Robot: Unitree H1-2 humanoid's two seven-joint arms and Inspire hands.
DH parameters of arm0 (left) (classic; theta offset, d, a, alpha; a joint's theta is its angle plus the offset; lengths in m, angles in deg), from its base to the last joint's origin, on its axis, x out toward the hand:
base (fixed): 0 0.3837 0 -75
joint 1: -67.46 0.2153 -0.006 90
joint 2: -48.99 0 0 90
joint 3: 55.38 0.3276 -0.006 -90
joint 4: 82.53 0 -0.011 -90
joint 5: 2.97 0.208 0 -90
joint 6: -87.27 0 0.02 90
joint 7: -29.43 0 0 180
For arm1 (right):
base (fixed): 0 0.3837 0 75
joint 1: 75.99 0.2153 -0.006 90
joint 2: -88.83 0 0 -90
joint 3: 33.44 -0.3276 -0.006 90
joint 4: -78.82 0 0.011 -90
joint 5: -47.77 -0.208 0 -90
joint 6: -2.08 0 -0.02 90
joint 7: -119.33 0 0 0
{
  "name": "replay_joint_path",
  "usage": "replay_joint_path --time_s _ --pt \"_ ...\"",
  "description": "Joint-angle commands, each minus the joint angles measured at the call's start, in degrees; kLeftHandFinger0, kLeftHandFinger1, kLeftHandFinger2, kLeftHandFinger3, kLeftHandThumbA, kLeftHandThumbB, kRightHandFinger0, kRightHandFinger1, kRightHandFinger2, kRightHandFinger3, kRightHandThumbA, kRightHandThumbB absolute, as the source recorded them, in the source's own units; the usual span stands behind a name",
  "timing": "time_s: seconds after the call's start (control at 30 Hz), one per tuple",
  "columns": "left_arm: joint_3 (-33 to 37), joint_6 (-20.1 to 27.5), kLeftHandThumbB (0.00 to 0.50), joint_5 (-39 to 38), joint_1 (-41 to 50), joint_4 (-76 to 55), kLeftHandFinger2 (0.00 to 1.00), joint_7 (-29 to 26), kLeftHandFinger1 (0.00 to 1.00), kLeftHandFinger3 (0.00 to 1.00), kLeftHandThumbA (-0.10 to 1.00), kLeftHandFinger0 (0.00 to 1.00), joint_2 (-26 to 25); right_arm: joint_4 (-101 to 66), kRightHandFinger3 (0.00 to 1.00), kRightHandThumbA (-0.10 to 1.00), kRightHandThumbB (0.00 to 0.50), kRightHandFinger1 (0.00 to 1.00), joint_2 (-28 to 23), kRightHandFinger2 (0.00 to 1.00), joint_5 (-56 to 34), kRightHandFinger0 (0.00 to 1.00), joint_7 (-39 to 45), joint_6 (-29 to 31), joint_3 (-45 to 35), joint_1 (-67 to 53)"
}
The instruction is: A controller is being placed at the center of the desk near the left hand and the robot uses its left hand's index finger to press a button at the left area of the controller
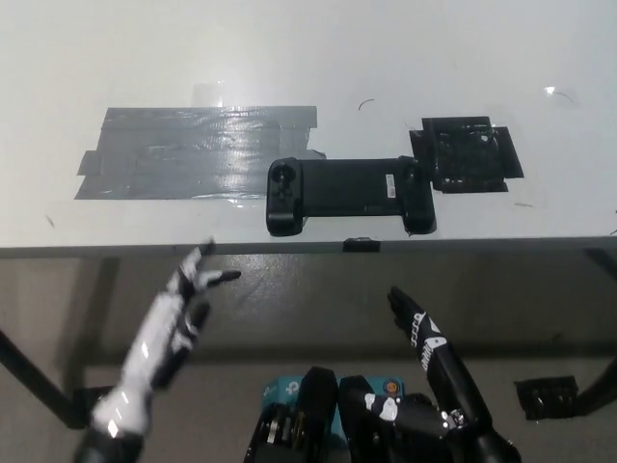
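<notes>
white left hand (pixel 178 313) of mine hangs below and in front of the tabotop edge, holding nothing, fingers spread apart with one pointing out toward the right. it is well short of the game controller (pixel 347 193), which lies flat on the tabletop (pixel 386 58) near the front edge, about the middle, long side running left to right, its left grip toward my left side. a round button or stick (pixel 281 177) shows on that left grip.

i judge the step in hand to be the approach: nothing is pressed yet, my hand has no contact with the controller. the next move calls for lifting the forearm up over the edge, carrying the hand forward and to the right, and bringing the pointing finger down on the left end of the controller, the other fingers kept clear of the body.

my black right hand (pixel 424 333) rests low near the bottom, below the table edge, fingers loosely extended, empty. grey tape (pixel 193 149) lies left of the controller, a black taped patch (pixel 466 154) to its right.
</notes>
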Motion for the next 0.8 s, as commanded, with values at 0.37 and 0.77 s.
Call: replay_joint_path --time_s 0.37,0.77 --pt "1.08 -43.43 0.378 -39.66 -33.04 12.49 0.0 34.09 0.0 1.0 1.0 0.0 -14.65 -1.8 1.0 0.91 0.237 1.0 -0.7 1.0 0.41 1.0 0.42 2.7 -0.94 0.8" --pt "10.82 -43.43 0.444 -23.63 -46.08 28.24 0.09 39.58 0.0 1.0 1.0 0.0 -14.49 -3.32 1.0 0.91 0.225 1.0 -1.49 1.0 1.0 1.0 0.31 2.62 -0.77 1.17"
